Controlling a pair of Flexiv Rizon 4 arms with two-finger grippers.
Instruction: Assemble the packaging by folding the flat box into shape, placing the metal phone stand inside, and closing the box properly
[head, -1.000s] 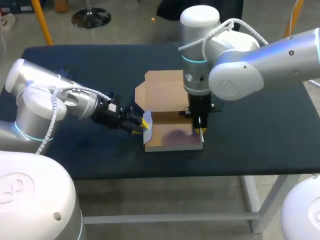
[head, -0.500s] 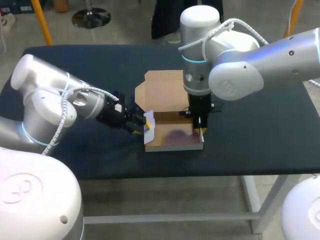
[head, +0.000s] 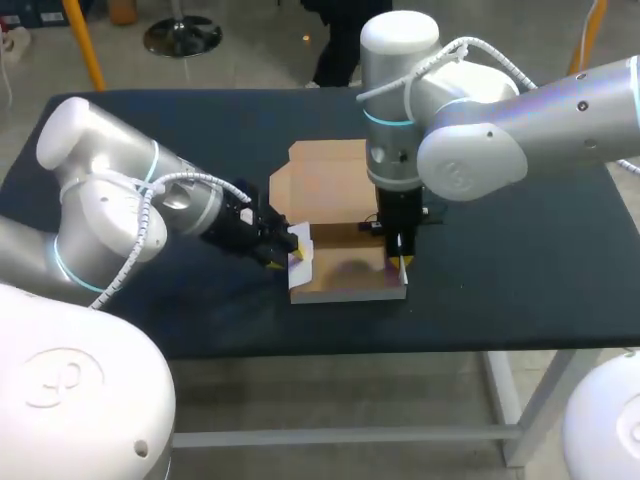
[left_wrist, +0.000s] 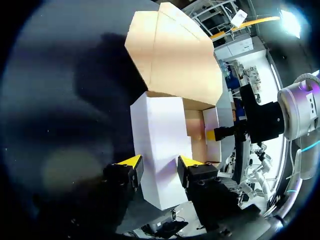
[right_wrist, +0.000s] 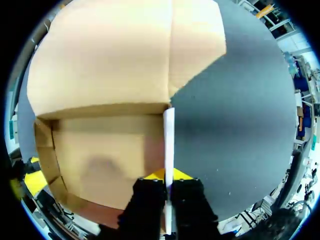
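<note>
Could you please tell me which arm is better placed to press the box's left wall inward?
Left, probably. The left gripper sits right at the left wall of the box, while the right gripper is shut on the right wall across it.

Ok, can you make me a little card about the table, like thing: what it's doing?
table: dark top, the box sits near its middle
box: brown cardboard, half folded
lid: lying open and flat behind the box
left gripper: at the left wall, which stands upright
right gripper: coming straight down, shut on the right wall
phone stand: not seen in any view
</note>
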